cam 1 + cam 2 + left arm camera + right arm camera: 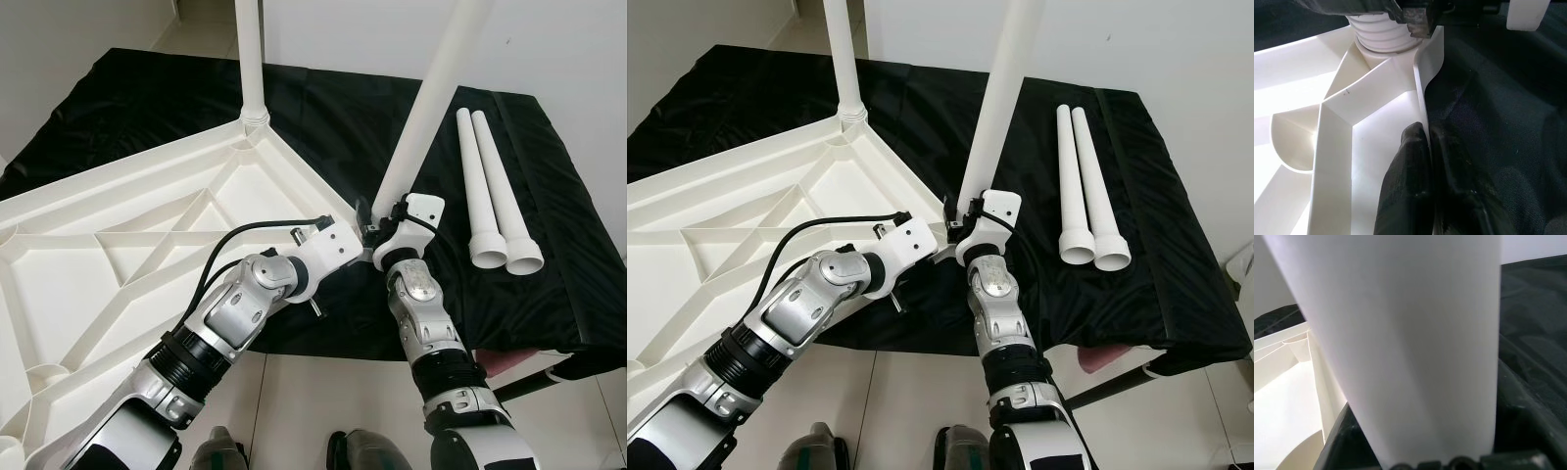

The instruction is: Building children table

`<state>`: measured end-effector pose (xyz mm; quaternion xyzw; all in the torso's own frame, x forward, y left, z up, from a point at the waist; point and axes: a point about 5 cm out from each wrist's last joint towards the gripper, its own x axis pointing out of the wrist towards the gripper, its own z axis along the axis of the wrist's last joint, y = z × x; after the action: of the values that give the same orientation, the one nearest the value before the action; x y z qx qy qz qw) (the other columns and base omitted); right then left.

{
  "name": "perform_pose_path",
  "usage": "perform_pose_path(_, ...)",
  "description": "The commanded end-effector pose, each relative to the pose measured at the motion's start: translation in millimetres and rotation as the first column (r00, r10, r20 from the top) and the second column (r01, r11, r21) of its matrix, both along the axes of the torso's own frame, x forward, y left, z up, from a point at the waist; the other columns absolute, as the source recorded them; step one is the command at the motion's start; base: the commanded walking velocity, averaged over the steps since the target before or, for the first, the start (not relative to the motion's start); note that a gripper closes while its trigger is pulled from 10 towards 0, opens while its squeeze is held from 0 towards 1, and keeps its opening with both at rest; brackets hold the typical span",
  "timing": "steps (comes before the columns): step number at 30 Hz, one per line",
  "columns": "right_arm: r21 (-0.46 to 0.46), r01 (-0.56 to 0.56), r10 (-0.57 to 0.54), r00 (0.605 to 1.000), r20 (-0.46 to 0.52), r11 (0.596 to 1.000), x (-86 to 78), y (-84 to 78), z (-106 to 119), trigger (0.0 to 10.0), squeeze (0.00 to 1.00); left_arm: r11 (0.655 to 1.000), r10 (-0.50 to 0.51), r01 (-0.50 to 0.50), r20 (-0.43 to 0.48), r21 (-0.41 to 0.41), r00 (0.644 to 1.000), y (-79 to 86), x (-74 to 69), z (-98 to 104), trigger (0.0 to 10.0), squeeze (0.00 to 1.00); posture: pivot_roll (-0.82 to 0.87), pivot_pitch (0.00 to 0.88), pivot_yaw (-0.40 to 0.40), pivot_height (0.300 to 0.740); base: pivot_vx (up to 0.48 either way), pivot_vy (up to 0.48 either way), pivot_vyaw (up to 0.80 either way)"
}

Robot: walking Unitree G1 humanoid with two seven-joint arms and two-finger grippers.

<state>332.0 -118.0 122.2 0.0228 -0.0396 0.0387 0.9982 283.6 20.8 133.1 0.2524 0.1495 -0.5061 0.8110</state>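
Left eye view: upturned white tabletop (118, 245) lies underside-up across the left half of the frame on a black cloth (549, 284). One leg (251, 59) is already standing in the far corner socket, top centre. Second leg (431, 108) leans up to the upper right; its foot sits at the near corner, mid-frame.

Right gripper (377, 223) is clamped around the base of that second leg; the right wrist view has the white tube wedged between its black fingers. Left gripper (1427, 161) pinches the tabletop's edge rim just beside the corner, fingers closed on the thin wall, steadying it. In the left wrist view the leg's ribbed end (1378, 36) sits at the corner socket.

Two spare legs (495, 186) lie side by side on the cloth, right of centre, well apart from the work.

My read: leg two of four is mid-insertion. Next move probably calls for straightening the tilted leg to vertical and seating it while the left keeps the tabletop from sliding. Can't tell how deep it's seated.
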Motion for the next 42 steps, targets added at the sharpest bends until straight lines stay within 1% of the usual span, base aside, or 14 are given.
perform_pose_path(1, 0.001, 0.192, -0.191, 0.977, -0.095, 0.981, -1.6, -36.9, -15, 10.0, 0.0, 0.985, -0.174, 0.174, -0.072, -0.008, 0.982, -16.0, -22.8, -7, 10.0, 0.0, -0.04, 0.036, -0.01, 0.74, 0.0, 0.0, 0.0)
perform_pose_path(2, 0.006, 0.191, -0.19, 0.978, -0.086, 0.982, -2.1, -37.1, -13, 10.0, 1.0, 0.985, -0.175, 0.175, -0.072, -0.008, 0.982, -16.1, -22.9, -7, 10.0, 0.0, -0.04, 0.034, -0.009, 0.74, 0.0, 0.0, 0.0)
perform_pose_path(6, 0.016, 0.199, -0.197, 0.978, -0.069, 0.98, -3.4, -38.0, -8, 10.0, 1.0, 0.984, -0.177, 0.177, -0.072, -0.009, 0.982, -16.1, -23.1, -7, 10.0, 0.0, -0.04, 0.036, -0.01, 0.74, 0.0, 0.0, 0.0)
perform_pose_path(7, 0.02, 0.192, -0.191, 0.979, -0.065, 0.981, -3.3, -37.5, -7, 10.0, 0.0, 0.984, -0.178, 0.177, -0.071, -0.009, 0.982, -16.0, -23.0, -7, 10.0, 0.0, -0.04, 0.035, -0.01, 0.74, 0.0, 0.0, 0.0)
perform_pose_path(13, 0.031, 0.172, -0.17, 0.984, -0.054, 0.985, -3.6, -36.5, -4, 10.0, 0.0, 0.984, -0.177, 0.176, -0.07, -0.009, 0.982, -15.8, -22.9, -7, 10.0, 0.0, -0.04, 0.035, -0.009, 0.74, 0.0, 0.0, 0.0)
perform_pose_path(23, 0.019, 0.179, -0.178, 0.983, -0.044, 0.984, -6.7, -42.6, -3, 10.0, 0.0, 0.985, -0.173, 0.173, -0.06, 0.002, 0.983, -15.2, -21.5, -10, 10.0, 0.0, -0.05, 0.039, -0.002, 0.74, 0.0, 0.0, 0.0)
perform_pose_path(25, 0.02, 0.176, -0.175, 0.984, -0.038, 0.984, -6.8, -42.5, -2, 10.0, 0.0, 0.979, -0.201, 0.202, -0.036, 0.027, 0.979, -14.1, -21.4, -13, 10.0, 0.0, -0.04, 0.04, -0.003, 0.74, 0.0, 0.0, 0.0)
perform_pose_path(27, 0.02, 0.174, -0.173, 0.984, -0.037, 0.985, -6.8, -42.5, -1, 10.0, 0.0, 0.976, -0.215, 0.216, -0.029, 0.034, 0.976, -13.5, -21.6, -14, 10.0, 0.0, -0.04, 0.04, -0.003, 0.74, 0.0, 0.0, 0.0)
perform_pose_path(30, 0.022, 0.174, -0.173, 0.984, -0.034, 0.984, -5.4, -44.2, 1, 10.0, 0.0, 0.963, -0.266, 0.266, -0.004, 0.052, 0.964, -10.3, -21.3, -15, 10.0, 0.0, -0.04, 0.039, -0.002, 0.74, 0.0, 0.0, 0.0)
perform_pose_path(38, 0.025, 0.173, -0.173, 0.985, -0.026, 0.985, -4.8, -44.6, 3, 10.0, 0.0, 0.959, -0.277, 0.277, -0.005, 0.057, 0.961, -8.0, -16.1, -15, 10.0, 0.0, -0.05, 0.037, 0.004, 0.74, 0.0, 0.0, 0.0)
perform_pose_path(39, 0.026, 0.173, -0.173, 0.985, -0.026, 0.984, -4.8, -44.7, 3, 10.0, 0.0, 0.959, -0.276, 0.276, -0.007, 0.058, 0.961, -7.8, -14.9, -16, 10.0, 0.4, -0.05, 0.037, 0.004, 0.74, 0.0, 0.0, 0.0)
perform_pose_path(40, 0.026, 0.174, -0.174, 0.984, -0.025, 0.984, -4.9, -45.1, 3, 10.0, 0.0, 0.958, -0.28, 0.28, -0.01, 0.059, 0.96, -7.7, -14.3, -16, 10.0, 1.0, -0.05, 0.037, 0.004, 0.74, 0.0, 0.0, 0.0)
perform_pose_path(42, 0.026, 0.175, -0.174, 0.984, -0.025, 0.984, -4.9, -45.4, 3, 10.0, 0.0, 0.957, -0.285, 0.285, -0.012, 0.059, 0.958, -7.6, -14.0, -16, 10.0, 1.0, -0.05, 0.037, 0.004, 0.74, 0.0, 0.0, 0.0)
